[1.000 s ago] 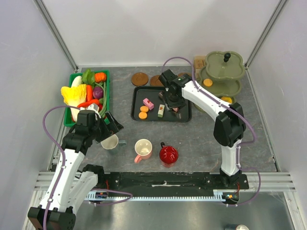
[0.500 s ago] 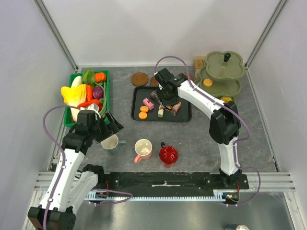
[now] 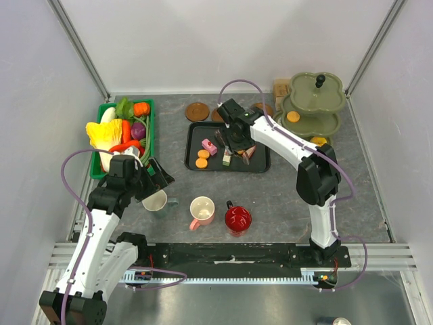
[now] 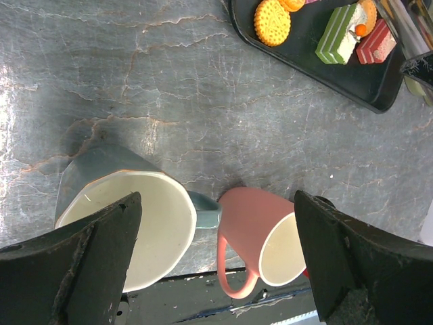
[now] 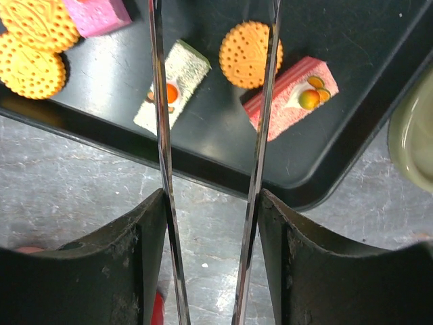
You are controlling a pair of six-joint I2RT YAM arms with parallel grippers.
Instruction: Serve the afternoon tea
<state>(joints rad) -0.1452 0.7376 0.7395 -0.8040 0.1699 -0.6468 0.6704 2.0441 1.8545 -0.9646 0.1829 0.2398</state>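
Blocked between the wide-set jaws of the left gripper [image 4: 216, 203] by the whitish mug [image 4: 128, 230] and pink mug [image 4: 267, 237], side by side; open ahead over bare table [image 4: 203, 101]. Between the tongs [image 5: 161, 135] in the right gripper [image 5: 211, 203], barred by an orange biscuit [image 5: 247, 54]; flanked outside by white-topped cake [image 5: 183, 78] and pink cake [image 5: 289, 101].

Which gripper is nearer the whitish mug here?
Left. The left gripper is open right above the whitish mug, by its rim. The right gripper is well away, over the black tray, gripping the metal tongs.

Left gripper [image 4: 216, 213] wide; right gripper [image 5: 211, 203] tight on tongs [image 5: 162, 135]
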